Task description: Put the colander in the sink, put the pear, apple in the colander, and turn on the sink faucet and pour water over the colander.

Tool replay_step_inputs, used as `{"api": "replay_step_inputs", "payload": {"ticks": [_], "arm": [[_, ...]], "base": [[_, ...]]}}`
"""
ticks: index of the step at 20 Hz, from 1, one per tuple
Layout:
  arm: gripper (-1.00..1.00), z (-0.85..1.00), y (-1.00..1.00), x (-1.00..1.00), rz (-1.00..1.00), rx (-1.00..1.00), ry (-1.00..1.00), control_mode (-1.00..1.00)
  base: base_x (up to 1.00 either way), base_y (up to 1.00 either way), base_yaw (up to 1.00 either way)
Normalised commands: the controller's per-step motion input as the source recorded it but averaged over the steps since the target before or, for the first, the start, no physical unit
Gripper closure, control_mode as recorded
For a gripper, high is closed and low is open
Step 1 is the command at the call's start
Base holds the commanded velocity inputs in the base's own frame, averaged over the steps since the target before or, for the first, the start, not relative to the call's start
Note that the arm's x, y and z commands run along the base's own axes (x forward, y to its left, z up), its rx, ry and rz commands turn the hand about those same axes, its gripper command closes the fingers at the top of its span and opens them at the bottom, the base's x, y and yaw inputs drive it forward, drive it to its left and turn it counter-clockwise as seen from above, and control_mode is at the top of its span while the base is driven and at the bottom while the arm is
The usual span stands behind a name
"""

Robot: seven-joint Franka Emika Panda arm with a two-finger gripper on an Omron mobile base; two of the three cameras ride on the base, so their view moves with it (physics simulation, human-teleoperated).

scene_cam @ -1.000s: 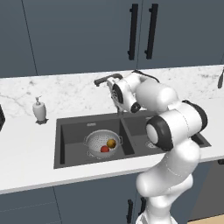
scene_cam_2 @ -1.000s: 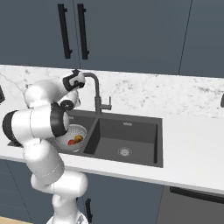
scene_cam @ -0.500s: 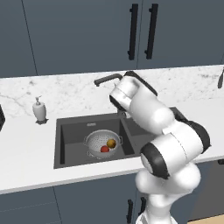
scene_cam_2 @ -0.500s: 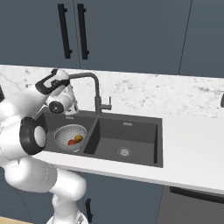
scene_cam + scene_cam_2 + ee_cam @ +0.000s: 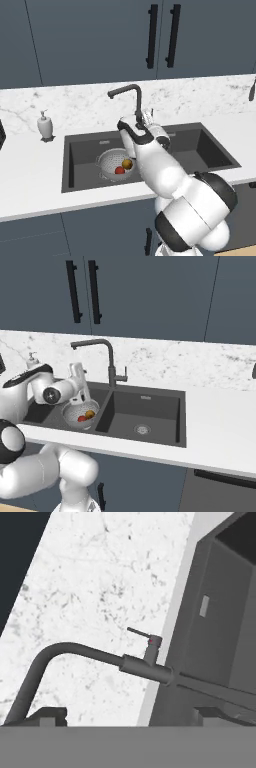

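Sink (image 5: 210, 150): dark charcoal double basin set in a white marbled worktop (image 5: 30, 165). Left basin holds the colander (image 5: 107, 162), a round perforated silver-grey bowl.
Colander contents: pear (image 5: 127, 163), yellowish-brown; apple (image 5: 120, 170), red, touching it on the near side.
Sink faucet (image 5: 131, 97): slim dark grey, angular spout over the left basin; small side lever (image 5: 141, 633).
Soap dispenser (image 5: 45, 125): white, far left on the worktop.
Tool (image 5: 79, 376): jaws spread wide, empty, beside the faucet.
Change: the arm has swung lower and leftward; colander and fruit unmoved.
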Motion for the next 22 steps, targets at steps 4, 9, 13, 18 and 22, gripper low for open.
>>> {"api": "replay_step_inputs", "payload": {"ticks": [4, 9, 13, 18, 22], "arm": [[-1.0, 0.52, -0.79, -0.62, 0.0, -0.11, 0.26, -1.0], [-1.0, 0.56, -0.7, -0.42, 0.0, -0.12, 0.46, -1.0], [-1.0, 0.56, -0.6, -0.36, 0.0, -0.11, 0.53, -1.0], [-1.0, 0.56, -0.53, -0.21, 0.0, -0.13, 0.56, -1.0], [-1.0, 0.51, -0.53, -0.23, 0.02, -0.16, 0.55, -1.0]], "base": [[0.0, 0.0, 0.0], [0.0, 0.0, 0.0], [0.0, 0.0, 0.0], [0.0, 0.0, 0.0], [0.0, 0.0, 0.0]]}}
